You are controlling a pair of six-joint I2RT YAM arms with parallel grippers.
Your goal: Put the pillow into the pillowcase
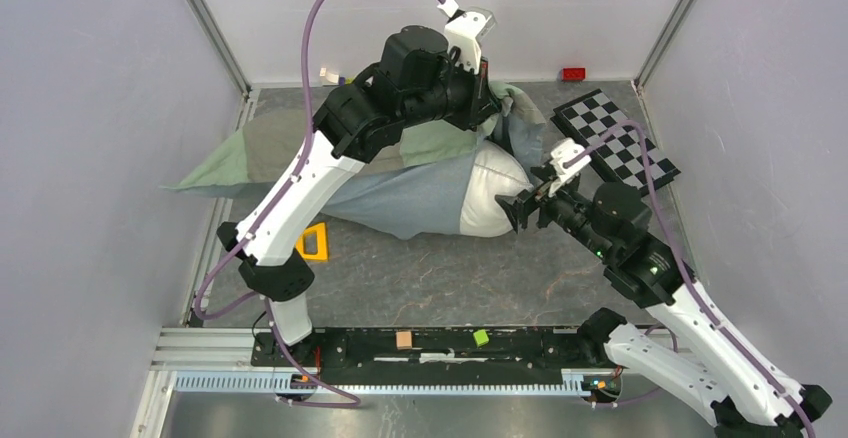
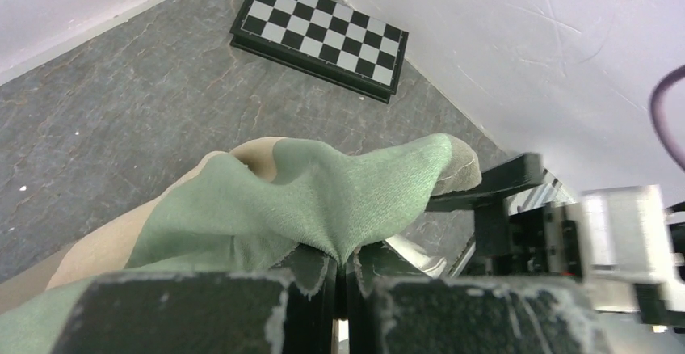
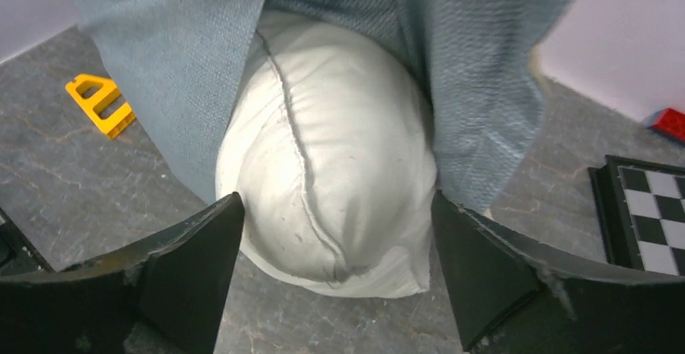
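Plump white soft pillow (image 1: 497, 201) mostly inside wrinkled blue-grey cloth pillowcase (image 1: 400, 198) held above grey tabletop (image 1: 450, 278); white end pokes out. Left pincer (image 2: 343, 285) pinches pillowcase's green edge. Right pincer (image 3: 335, 233) wide apart, either side of pillow end. Next, probably: push end in, pull pillowcase over.

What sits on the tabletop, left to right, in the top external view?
The yellow triangle → checkered board. The pillow and pillowcase are skipped: they are held up in the air.

Left gripper (image 2: 342, 280) pinched tight, right gripper (image 3: 338, 208) spread wide.
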